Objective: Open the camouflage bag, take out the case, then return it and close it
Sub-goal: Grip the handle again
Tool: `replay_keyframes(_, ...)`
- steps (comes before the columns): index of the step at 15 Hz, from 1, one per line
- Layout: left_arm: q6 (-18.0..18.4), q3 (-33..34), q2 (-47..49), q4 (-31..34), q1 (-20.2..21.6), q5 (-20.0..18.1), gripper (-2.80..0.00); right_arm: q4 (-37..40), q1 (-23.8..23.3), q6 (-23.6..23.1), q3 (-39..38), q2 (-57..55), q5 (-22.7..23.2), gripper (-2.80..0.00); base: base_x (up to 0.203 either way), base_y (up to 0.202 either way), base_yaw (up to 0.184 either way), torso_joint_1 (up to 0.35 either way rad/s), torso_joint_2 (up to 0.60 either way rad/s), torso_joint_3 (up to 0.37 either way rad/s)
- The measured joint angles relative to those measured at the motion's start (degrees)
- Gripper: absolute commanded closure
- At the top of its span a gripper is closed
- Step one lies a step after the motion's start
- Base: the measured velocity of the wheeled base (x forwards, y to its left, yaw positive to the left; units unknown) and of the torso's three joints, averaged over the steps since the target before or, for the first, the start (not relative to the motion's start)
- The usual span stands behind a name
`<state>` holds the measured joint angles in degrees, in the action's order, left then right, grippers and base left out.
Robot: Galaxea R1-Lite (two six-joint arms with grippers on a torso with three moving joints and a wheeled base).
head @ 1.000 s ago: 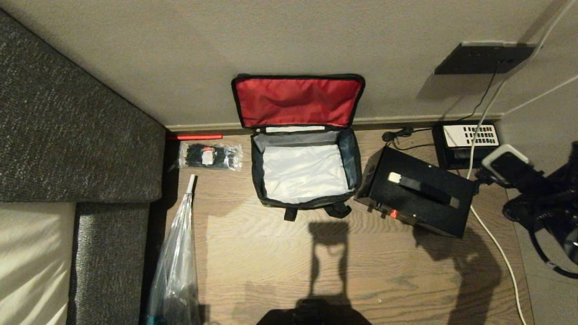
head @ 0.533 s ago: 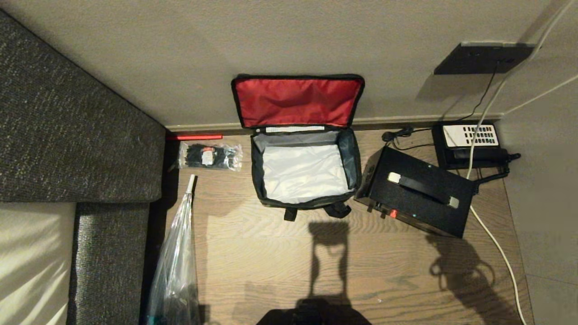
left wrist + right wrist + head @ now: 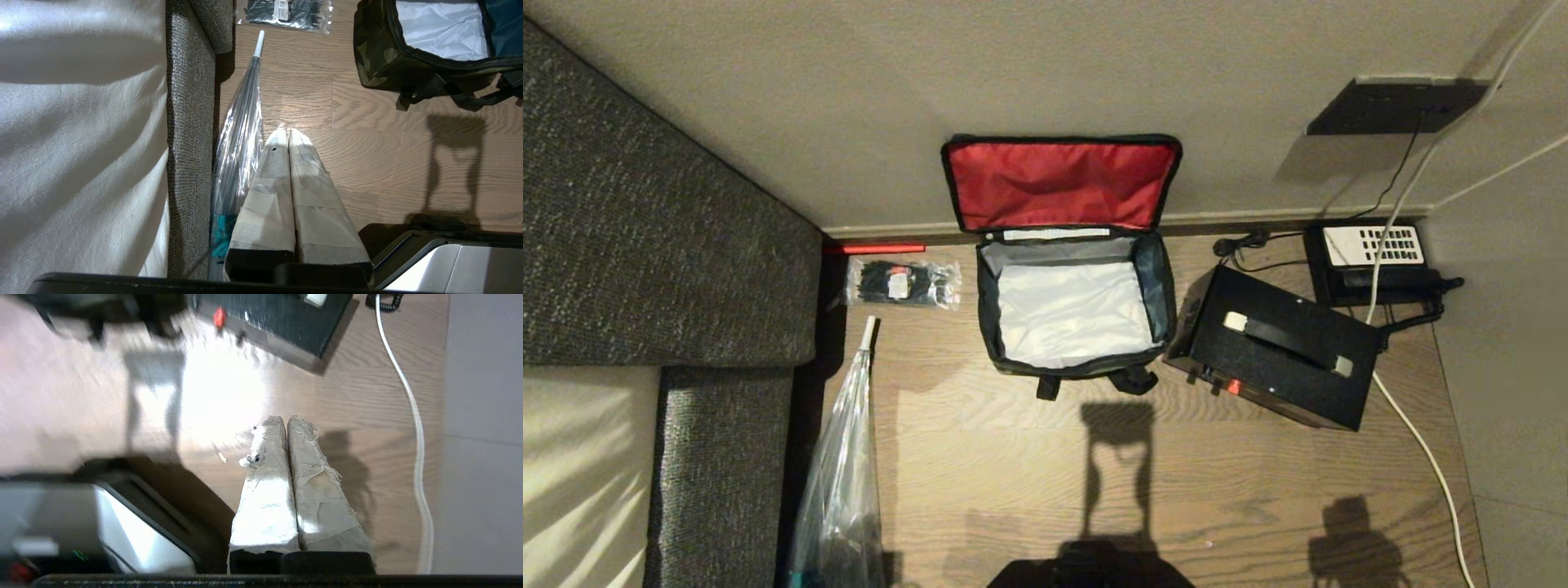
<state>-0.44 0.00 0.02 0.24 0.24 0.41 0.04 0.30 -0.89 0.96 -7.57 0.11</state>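
Observation:
The camouflage bag [image 3: 1078,363] stands open against the wall, its red-lined lid [image 3: 1058,184] leaning back and its grey-lined inside empty. Its camouflage side [image 3: 374,53] shows in the left wrist view. The black case [image 3: 1282,359], with its cream-ended handle and red latch [image 3: 1234,386], lies on the wood floor just right of the bag; its latch edge [image 3: 261,318] shows in the right wrist view. Neither arm appears in the head view. My left gripper [image 3: 287,132] is shut and empty above the floor near the sofa. My right gripper [image 3: 284,420] is shut and empty, well short of the case.
A grey sofa [image 3: 670,245] fills the left side. A clear plastic umbrella lies by it, and a packet of black ties [image 3: 903,282] lies left of the bag. A black telephone [image 3: 1372,257] and a white cable [image 3: 1421,441] lie at the right.
The right arm has drawn back out of the head view from the right edge; its shadow slid down the floor toward me. Bag and case have not moved.

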Motion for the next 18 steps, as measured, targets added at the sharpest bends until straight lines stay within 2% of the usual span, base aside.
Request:
replay_keyframes(5, 0.0, 0.0, 0.0, 0.0, 0.0, 0.0, 0.0, -0.5, -0.3, 0.2, -0.8, 6.9, 0.1, 0.0, 0.0, 0.0, 0.0, 0.0, 0.0, 0.0)
replay_keyframes(18, 0.0, 0.0, 0.0, 0.0, 0.0, 0.0, 0.0, -0.3, -0.3, 0.3, -1.0, 8.0, 0.1, 0.0, 0.0, 0.0, 0.0, 0.0, 0.0, 0.0)
